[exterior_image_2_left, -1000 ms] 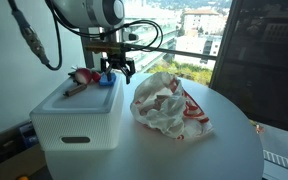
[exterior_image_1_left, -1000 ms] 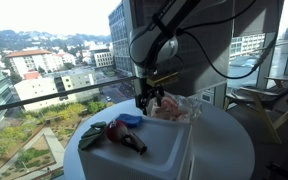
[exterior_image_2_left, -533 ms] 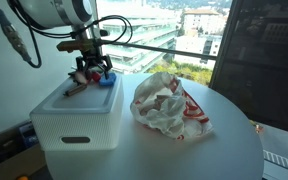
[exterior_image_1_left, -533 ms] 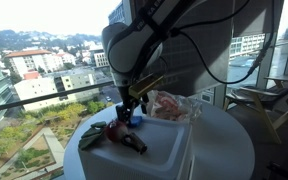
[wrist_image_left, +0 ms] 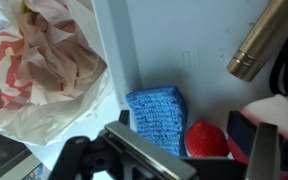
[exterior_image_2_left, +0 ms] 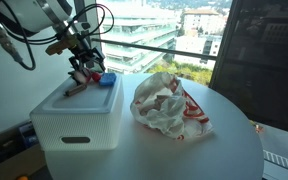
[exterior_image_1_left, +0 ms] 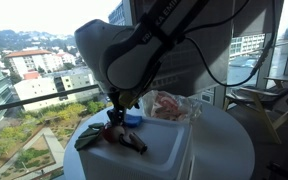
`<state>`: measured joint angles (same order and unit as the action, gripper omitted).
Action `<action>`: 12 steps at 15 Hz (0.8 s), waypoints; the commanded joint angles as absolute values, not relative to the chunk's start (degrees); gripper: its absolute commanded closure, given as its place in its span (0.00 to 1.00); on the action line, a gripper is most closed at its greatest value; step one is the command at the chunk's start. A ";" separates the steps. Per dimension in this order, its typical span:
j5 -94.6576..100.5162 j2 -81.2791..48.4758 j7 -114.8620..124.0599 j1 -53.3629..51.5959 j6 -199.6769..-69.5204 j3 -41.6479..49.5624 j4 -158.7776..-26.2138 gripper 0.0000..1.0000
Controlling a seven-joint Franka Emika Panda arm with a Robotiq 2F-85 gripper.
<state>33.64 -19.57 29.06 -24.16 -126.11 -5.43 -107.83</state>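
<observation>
Now your hand [exterior_image_2_left: 86, 70], jaws spread wide and empty, hovers just beside the blue knitted pad [wrist_image_left: 156, 118] at a far corner of the white box [exterior_image_2_left: 74, 125], which looks soft and light, best pinched across its narrow sides.

Bright window backlight, glare, softly blurred frames.

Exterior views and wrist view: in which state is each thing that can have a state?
white box: lid on, closed.
blue cloth: lying flat on the lid.
gripper: open, low over the lid, near the cloth.
plastic bag: crumpled, bulging, lying beside the box.
</observation>
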 commanded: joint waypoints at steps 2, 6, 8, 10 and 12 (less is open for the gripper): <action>39.60 -19.60 34.54 -23.96 -125.33 -6.09 -107.51 0.00; 39.94 -19.92 35.03 -23.78 -125.16 -6.36 -107.64 0.00; 40.85 -19.95 35.09 -23.59 -126.04 -6.03 -108.07 0.00; 39.08 -20.12 32.72 -22.49 -126.44 -6.33 -107.95 0.00; 38.73 -20.26 31.97 -21.70 -126.71 -6.15 -107.81 0.00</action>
<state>39.52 -20.40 34.26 -23.62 -125.68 -5.50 -108.09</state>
